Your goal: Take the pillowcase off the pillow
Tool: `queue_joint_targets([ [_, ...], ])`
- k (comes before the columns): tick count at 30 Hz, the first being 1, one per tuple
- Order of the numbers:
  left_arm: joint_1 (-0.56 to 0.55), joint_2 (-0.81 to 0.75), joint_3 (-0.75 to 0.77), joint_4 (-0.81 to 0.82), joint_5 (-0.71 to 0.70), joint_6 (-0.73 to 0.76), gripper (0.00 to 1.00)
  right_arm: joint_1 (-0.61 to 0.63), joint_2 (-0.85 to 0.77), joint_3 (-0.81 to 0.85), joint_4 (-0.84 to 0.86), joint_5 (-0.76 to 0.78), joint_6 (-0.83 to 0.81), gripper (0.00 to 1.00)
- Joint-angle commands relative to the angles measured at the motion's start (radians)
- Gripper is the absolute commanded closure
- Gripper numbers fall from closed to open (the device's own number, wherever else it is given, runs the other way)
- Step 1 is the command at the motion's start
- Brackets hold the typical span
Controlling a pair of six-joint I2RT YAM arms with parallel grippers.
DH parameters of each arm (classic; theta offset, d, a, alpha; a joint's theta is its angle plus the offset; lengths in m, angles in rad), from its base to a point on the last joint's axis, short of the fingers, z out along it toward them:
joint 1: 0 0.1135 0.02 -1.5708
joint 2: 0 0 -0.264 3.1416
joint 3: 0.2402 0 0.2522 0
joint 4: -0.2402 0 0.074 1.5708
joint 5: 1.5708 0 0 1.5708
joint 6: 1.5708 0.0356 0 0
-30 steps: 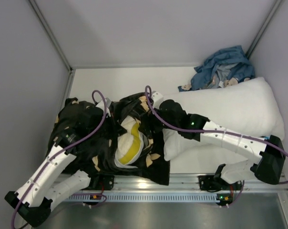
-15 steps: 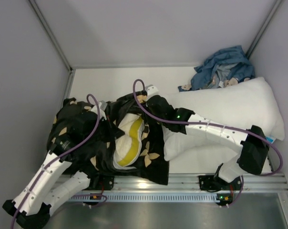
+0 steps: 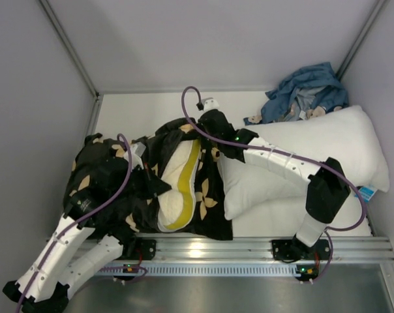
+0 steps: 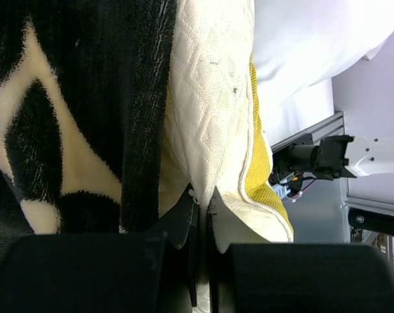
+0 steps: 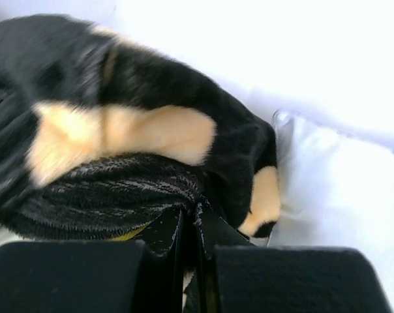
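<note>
The black pillowcase (image 3: 213,218) with tan flower shapes lies bunched at the left of the table. The cream-yellow quilted pillow (image 3: 179,186) shows through its open mouth. My left gripper (image 3: 154,189) is shut on the pillow; in the left wrist view the jaws (image 4: 202,203) pinch a fold of cream quilted fabric (image 4: 207,98) beside the pillowcase (image 4: 86,98). My right gripper (image 3: 198,134) sits at the pillowcase's far edge. In the right wrist view it (image 5: 197,210) is shut on a bunch of black pillowcase (image 5: 119,130) fabric.
A large smooth white pillow (image 3: 314,147) lies to the right, touching the pillowcase, and shows in the wrist views (image 5: 334,176) (image 4: 301,39). A blue cloth bundle (image 3: 304,91) sits in the back right corner. Grey walls close three sides; a metal rail (image 3: 249,248) runs along the near edge.
My right gripper shut on the pillowcase's edge and moved toward the back wall. More of the pillow is uncovered. The left arm drew slightly back, still holding the pillow.
</note>
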State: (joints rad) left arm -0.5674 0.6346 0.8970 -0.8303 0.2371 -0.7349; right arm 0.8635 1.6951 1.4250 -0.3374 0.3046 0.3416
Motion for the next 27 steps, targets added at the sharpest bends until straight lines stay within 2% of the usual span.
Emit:
queue_joint_targets([
  [1, -0.006, -0.053, 0.022, -0.007, 0.171, -0.029, 1.0, -0.103, 0.018, 0.089, 0.112, 0.048, -0.032, 1.0],
  [4, -0.006, -0.059, 0.005, -0.01, 0.177, -0.031, 1.0, -0.148, 0.023, 0.112, 0.133, -0.036, 0.003, 1.0],
  [8, -0.008, -0.065, -0.035, -0.01, 0.165, -0.035, 1.0, -0.23, -0.037, -0.018, 0.383, -0.431, 0.208, 1.0],
  [9, -0.006, -0.062, -0.041, -0.009, 0.166, -0.035, 1.0, -0.23, -0.052, -0.079, 0.509, -0.45, 0.233, 1.0],
  [12, -0.006, -0.049, -0.046, -0.006, 0.176, -0.035, 1.0, -0.227, -0.054, -0.08, 0.595, -0.473, 0.287, 1.0],
  [14, -0.006, -0.052, -0.035, -0.007, 0.182, -0.034, 1.0, -0.228, 0.004, -0.02, 0.536, -0.451, 0.295, 1.0],
  [15, -0.008, -0.058, -0.021, -0.007, 0.186, -0.034, 1.0, -0.23, 0.035, 0.051, 0.453, -0.435, 0.292, 1.0],
  [19, -0.006, -0.085, 0.014, -0.009, 0.202, -0.031, 1.0, -0.268, 0.262, 0.257, 0.228, -0.433, 0.313, 1.0],
  [22, -0.006, -0.095, 0.017, -0.01, 0.206, -0.035, 1.0, -0.294, 0.343, 0.272, 0.218, -0.453, 0.336, 1.0],
  [27, -0.008, -0.108, 0.002, -0.016, 0.199, -0.043, 1.0, -0.313, 0.374, 0.236, 0.201, -0.374, 0.304, 1.0],
])
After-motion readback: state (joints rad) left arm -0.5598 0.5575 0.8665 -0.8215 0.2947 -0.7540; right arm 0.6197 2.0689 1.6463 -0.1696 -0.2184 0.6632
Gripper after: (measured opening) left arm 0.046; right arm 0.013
